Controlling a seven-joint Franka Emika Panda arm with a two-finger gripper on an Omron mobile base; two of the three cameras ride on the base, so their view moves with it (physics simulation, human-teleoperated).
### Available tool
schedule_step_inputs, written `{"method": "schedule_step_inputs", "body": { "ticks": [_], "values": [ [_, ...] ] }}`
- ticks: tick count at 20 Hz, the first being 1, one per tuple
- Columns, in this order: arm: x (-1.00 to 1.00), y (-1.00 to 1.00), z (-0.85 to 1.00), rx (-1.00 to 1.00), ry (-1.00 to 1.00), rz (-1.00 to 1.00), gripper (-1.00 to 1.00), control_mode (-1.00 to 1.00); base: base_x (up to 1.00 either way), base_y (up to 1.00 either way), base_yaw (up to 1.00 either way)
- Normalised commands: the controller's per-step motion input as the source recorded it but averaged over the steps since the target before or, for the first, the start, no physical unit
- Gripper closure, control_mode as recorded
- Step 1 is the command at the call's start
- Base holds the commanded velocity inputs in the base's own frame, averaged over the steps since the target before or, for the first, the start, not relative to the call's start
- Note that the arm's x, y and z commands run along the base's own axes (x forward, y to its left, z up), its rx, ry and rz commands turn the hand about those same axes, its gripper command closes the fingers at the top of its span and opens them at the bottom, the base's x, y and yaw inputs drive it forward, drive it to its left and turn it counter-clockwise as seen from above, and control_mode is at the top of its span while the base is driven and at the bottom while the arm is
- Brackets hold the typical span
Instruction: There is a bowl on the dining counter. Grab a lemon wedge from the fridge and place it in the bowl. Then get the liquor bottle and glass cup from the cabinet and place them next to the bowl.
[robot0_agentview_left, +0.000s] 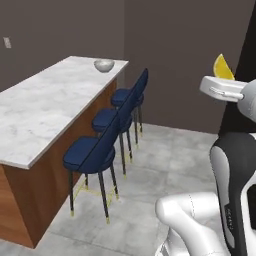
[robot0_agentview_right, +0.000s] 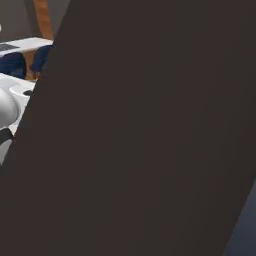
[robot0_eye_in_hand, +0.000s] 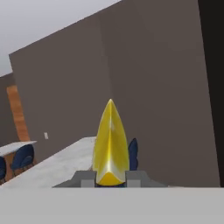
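The pale grey bowl sits at the far end of the dining counter, a white marble top on a brown wooden base. The yellow lemon wedge sticks up from my hand at the right of the left base view, well away from the counter and about level with the bowl. In the hand view the lemon wedge stands point-up between the two dark fingertips, and my gripper is shut on it. The counter lies ahead beyond it.
Three navy bar stools line the counter's right side. Grey tiled floor lies between me and the stools. A dark wall stands behind. A dark flat surface stands very close to the right base camera.
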Motion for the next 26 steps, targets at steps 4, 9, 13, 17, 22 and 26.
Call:
{"method": "schedule_step_inputs", "body": {
  "ticks": [4,9,13,17,22,26],
  "values": [
    [0.0,0.0,0.0,0.0,0.0,0.0,1.0,1.0,0.67,-0.43,0.42],
    [0.0,0.0,0.0,0.0,0.0,0.0,1.0,1.0,0.68,-0.37,0.46],
    [0.0,0.0,0.0,0.0,0.0,0.0,1.0,1.0,0.69,-0.32,0.48],
    [0.0,0.0,0.0,0.0,0.0,0.0,1.0,1.0,0.64,-0.4,0.47],
    [0.0,0.0,0.0,0.0,0.0,0.0,1.0,1.0,0.44,-0.63,0.42],
    [0.0,0.0,0.0,0.0,0.0,0.0,1.0,1.0,0.39,-0.67,0.4]
  ]
}}
